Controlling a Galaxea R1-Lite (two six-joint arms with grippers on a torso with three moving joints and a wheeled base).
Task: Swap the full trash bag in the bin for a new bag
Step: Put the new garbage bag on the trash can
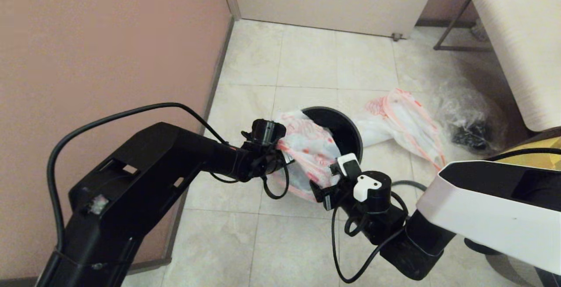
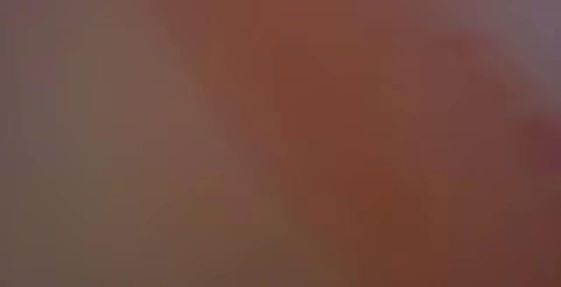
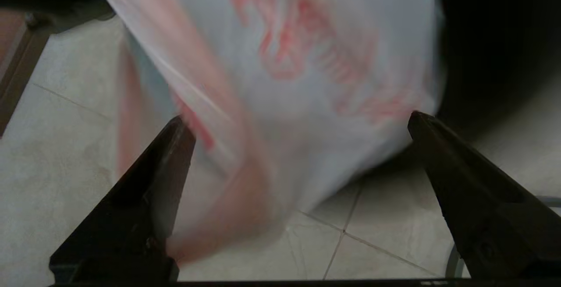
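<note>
My left claw (image 1: 280,153), arm reaching level, pinches the new bag (image 1: 309,151), draped over the bin (image 1: 346,129). My right claw (image 3: 298,120) gapes wide just beside it, gripping nothing.

My left wrist view is a uniform reddish-brown blur in which I can make out no object. In the head view the new bag (image 1: 309,147) covers the near-left part of the bin (image 1: 346,131) and hides the left gripper (image 1: 280,149) fingertips, so I cannot tell there how the jaws stand. In the right wrist view the new bag (image 3: 307,72) is smeared, its red lettering is unreadable, its upper part is cut off by the edge, and the bin (image 3: 495,46) shows only as a dark mass.
</note>
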